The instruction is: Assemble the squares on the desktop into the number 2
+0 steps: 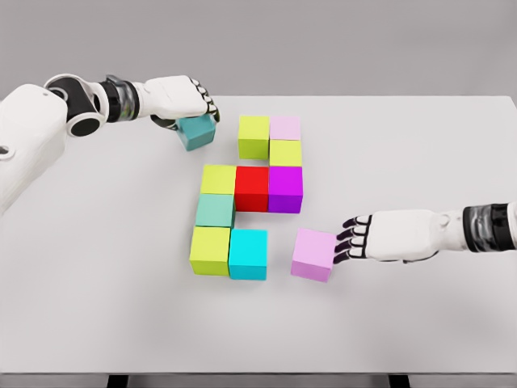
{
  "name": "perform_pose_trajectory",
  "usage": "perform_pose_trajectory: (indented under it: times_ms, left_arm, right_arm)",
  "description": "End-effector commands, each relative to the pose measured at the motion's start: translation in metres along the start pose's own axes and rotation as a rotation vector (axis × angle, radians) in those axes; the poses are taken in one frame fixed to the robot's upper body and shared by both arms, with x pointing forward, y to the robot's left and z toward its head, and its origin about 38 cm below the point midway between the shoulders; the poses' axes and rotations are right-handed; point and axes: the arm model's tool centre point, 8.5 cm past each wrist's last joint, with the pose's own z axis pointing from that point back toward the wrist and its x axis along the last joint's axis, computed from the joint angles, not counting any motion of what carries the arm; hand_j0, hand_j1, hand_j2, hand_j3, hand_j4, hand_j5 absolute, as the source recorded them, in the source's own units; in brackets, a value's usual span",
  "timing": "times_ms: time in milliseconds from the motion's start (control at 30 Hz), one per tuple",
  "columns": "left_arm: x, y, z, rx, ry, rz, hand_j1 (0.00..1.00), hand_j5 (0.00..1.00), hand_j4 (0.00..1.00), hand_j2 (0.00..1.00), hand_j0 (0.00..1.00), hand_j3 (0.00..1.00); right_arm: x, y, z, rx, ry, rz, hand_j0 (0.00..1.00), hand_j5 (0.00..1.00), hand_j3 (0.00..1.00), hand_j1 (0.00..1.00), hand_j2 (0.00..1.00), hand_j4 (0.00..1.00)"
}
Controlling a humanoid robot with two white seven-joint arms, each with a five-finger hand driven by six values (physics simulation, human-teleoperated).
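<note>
My left hand (184,101): curled around a teal block (196,132), up near the table's (420,153) far edge, left of the rest.
Middle bunch: lime block (254,136), pale pink block (285,128) and another lime one (286,153) on top; yellow-green (218,179), red (252,188), purple (285,189) in a row; green block (215,211) under that; then lime (210,250) and cyan (248,254) nearest the front edge.
Stray pink block (313,254): sits a bit right of the cyan one.
My right hand (359,237): fingers loose, tips touching the pink block's right side, gripping nothing.

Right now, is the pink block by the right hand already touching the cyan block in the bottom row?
No. A strip of bare table separates the pink block from the cyan block, with the right hand at its far side.
</note>
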Motion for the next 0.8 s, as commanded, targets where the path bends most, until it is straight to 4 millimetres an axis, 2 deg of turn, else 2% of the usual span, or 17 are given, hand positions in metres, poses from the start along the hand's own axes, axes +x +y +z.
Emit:
perform_pose_trajectory:
  times_ms: [0,133,233,267,367,467,533,567,633,667,767]
  left_arm:
    - [-0.001,-0.001,0.000,0.001,0.003,0.005,0.90,0.90,0.90,0.90,0.90,0.90]
    - [-0.002,-0.001,0.001,-0.001,0.007,0.009,0.90,0.90,0.90,0.90,0.90,0.90]
    - [-0.007,0.000,0.004,0.004,0.019,0.016,0.96,0.96,0.96,0.96,0.96,0.96]
    - [-0.012,-0.001,0.009,0.011,0.032,0.027,1.00,1.00,1.00,1.00,1.00,1.00]
    - [-0.024,0.004,0.020,0.058,0.066,0.063,1.00,1.00,1.00,1.00,1.00,1.00]
    - [-0.047,-0.014,0.054,0.041,0.126,0.088,1.00,1.00,1.00,1.00,1.00,1.00]
    - [-0.062,-0.033,0.079,0.021,0.168,0.121,1.00,1.00,1.00,1.00,1.00,1.00]
    - [-0.064,-0.037,0.083,0.015,0.176,0.127,1.00,1.00,1.00,1.00,1.00,1.00]
    - [-0.058,-0.055,0.081,-0.013,0.170,0.149,1.00,1.00,1.00,1.00,1.00,1.00]
    - [-0.059,-0.067,0.087,-0.036,0.179,0.157,1.00,1.00,1.00,1.00,1.00,1.00]
    - [-0.062,-0.075,0.092,-0.059,0.192,0.163,1.00,1.00,1.00,1.00,1.00,1.00]
  right_arm:
    - [0.000,-0.003,-0.002,-0.009,-0.002,0.000,1.00,1.00,1.00,1.00,1.00,1.00]
    - [0.000,-0.004,-0.003,-0.013,-0.006,0.000,1.00,1.00,1.00,1.00,1.00,1.00]
    - [0.001,-0.004,-0.004,-0.015,-0.008,0.001,1.00,1.00,1.00,1.00,1.00,1.00]
    - [0.000,-0.005,-0.004,-0.017,-0.008,0.002,1.00,1.00,1.00,1.00,1.00,1.00]
    - [0.000,-0.004,-0.004,-0.014,-0.007,0.002,1.00,1.00,1.00,1.00,1.00,1.00]
    - [-0.002,-0.003,-0.003,-0.006,0.006,0.014,1.00,1.00,1.00,1.00,1.00,1.00]
    - [-0.005,-0.006,-0.001,-0.012,0.015,0.018,1.00,1.00,1.00,1.00,1.00,1.00]
    - [-0.005,-0.006,-0.001,-0.012,0.014,0.018,1.00,1.00,1.00,1.00,1.00,1.00]
    - [-0.004,-0.006,-0.002,-0.012,0.014,0.019,1.00,1.00,1.00,1.00,1.00,1.00]
    - [-0.004,-0.006,-0.002,-0.012,0.014,0.019,1.00,1.00,1.00,1.00,1.00,1.00]
    - [-0.003,-0.008,-0.004,-0.016,0.008,0.022,1.00,1.00,1.00,1.00,1.00,1.00]
